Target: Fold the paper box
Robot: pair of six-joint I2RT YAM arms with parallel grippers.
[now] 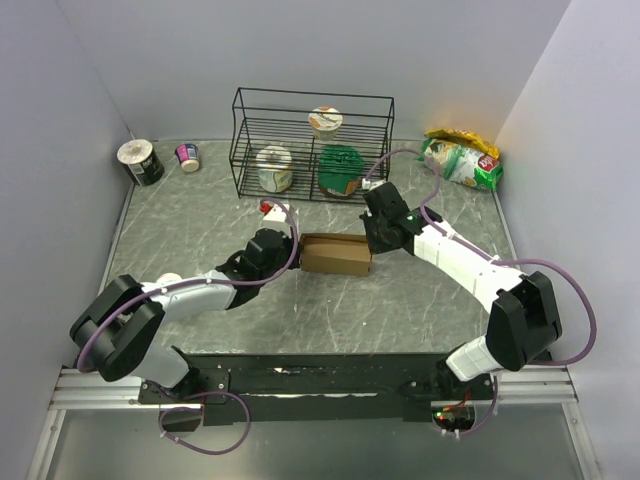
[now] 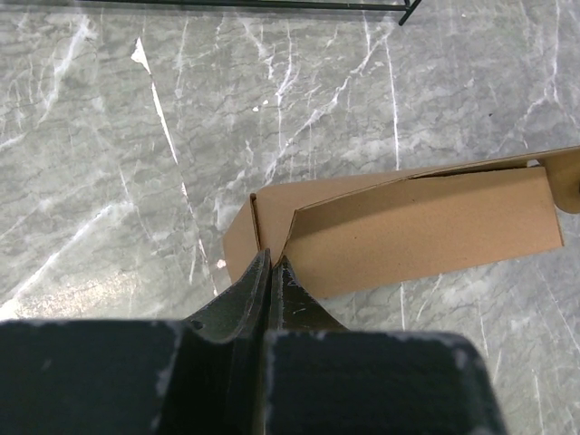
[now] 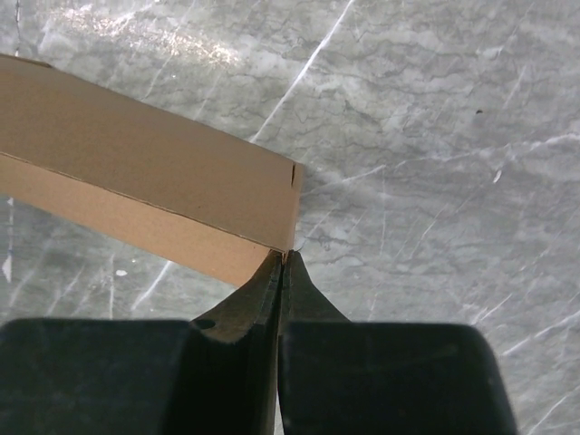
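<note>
The paper box lies at the middle of the table. Your left end effector and right end effector, both closed, pinch the thin card at its ends. Expect light, dentable, sliding card; take flaps near creases.

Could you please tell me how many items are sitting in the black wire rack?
3 in the black wire rack: a pale round cup on the upper shelf, a white round tub lower left, a green object lower right. Others may hide behind them.
</note>
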